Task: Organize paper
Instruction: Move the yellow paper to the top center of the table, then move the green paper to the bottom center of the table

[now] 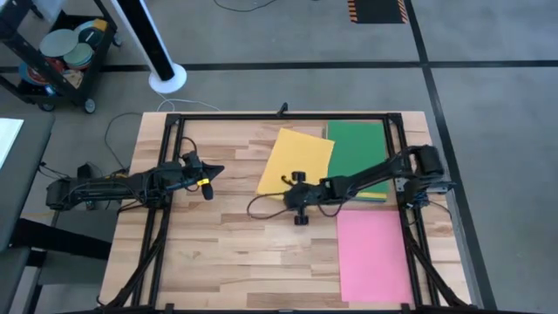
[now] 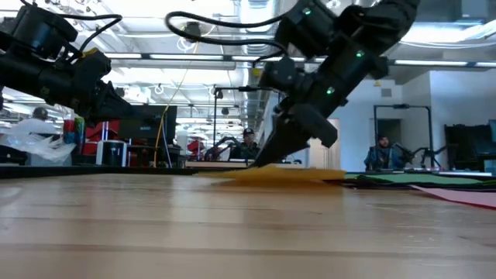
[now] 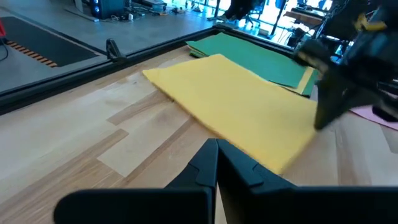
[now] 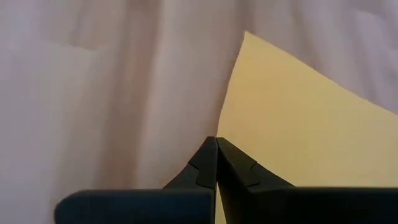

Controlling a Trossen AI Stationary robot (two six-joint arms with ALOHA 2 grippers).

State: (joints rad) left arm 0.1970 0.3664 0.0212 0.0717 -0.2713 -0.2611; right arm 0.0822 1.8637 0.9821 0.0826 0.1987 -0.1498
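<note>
From above, a yellow sheet (image 1: 296, 162) lies tilted on the wooden table (image 1: 218, 253), its far corner overlapping a green sheet (image 1: 357, 155) that sits on a yellow-edged stack; a pink sheet (image 1: 372, 255) lies apart, nearer the table's front edge than the yellow sheet. The right end effector (image 1: 285, 180) reaches from beyond the green sheet to the yellow sheet's near edge, while the left end effector (image 1: 218, 169) waits well to the side of the yellow sheet, over bare wood. At table height, the right end effector (image 2: 260, 161) points down with its fingers pressed together, the tip at the yellow sheet (image 2: 271, 174) — whether it touches cannot be told. From the left wrist, the left end effector (image 3: 217, 148) is closed on nothing, aimed at the yellow sheet (image 3: 236, 109), with the green sheet (image 3: 249, 56) beyond it. From the right wrist, the right end effector (image 4: 216, 144) is closed — its tip just at the yellow sheet's (image 4: 292, 118) edge.
</note>
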